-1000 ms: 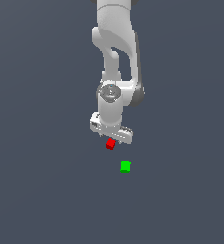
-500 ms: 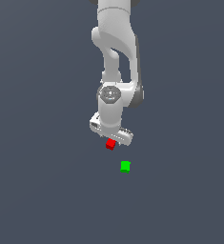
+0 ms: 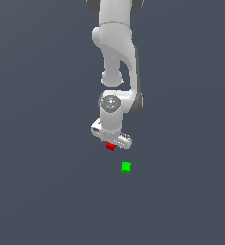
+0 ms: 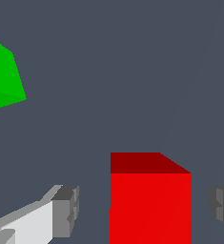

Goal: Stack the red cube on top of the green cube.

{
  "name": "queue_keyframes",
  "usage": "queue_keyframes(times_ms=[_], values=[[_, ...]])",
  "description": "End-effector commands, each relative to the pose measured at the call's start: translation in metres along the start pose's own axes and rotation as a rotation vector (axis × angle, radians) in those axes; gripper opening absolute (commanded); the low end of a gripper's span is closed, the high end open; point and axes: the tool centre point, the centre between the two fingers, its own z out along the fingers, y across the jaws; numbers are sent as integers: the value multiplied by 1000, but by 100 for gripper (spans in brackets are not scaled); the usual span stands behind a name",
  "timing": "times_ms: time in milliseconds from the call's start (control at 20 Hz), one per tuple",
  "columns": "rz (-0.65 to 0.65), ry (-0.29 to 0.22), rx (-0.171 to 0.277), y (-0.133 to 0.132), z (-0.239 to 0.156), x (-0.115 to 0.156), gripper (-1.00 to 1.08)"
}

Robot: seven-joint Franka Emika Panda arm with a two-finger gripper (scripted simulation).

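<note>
In the wrist view the two fingers stand wide apart, one grey pad (image 4: 66, 212) on one side of the red cube (image 4: 150, 200) and the other pad on the opposite side. A clear gap of the dark floor shows between each pad and the cube, so the fingers hold nothing; the cube sits between them, not touched.

In the exterior view the gripper (image 3: 112, 139) hangs low at the centre of the frame, directly over the red cube (image 3: 110, 146), which shows just under the white hand and is partly covered by it. I cannot tell from this view if the cube rests on the floor (image 3: 37, 191), but nothing grips it.

The green cube (image 3: 126, 167) lies on the floor near the red one, lower and toward the exterior view's right, with a strip of bare floor between them. In the wrist view only a part of the green cube (image 4: 4, 76) appears, cut by the frame edge.

The white arm (image 3: 115, 48) rises from the gripper to the upper edge of the frame.
</note>
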Motion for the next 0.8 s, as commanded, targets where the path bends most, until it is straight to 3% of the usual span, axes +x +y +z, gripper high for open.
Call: queue_keyframes(times_ms=[0,200,250,750], values=[[1,1,0,0,8,0,100],[1,1,0,-1,13,1,100],[1,1,0,-1,13,1,-100],[0,1,1,-1,12,1,-100]])
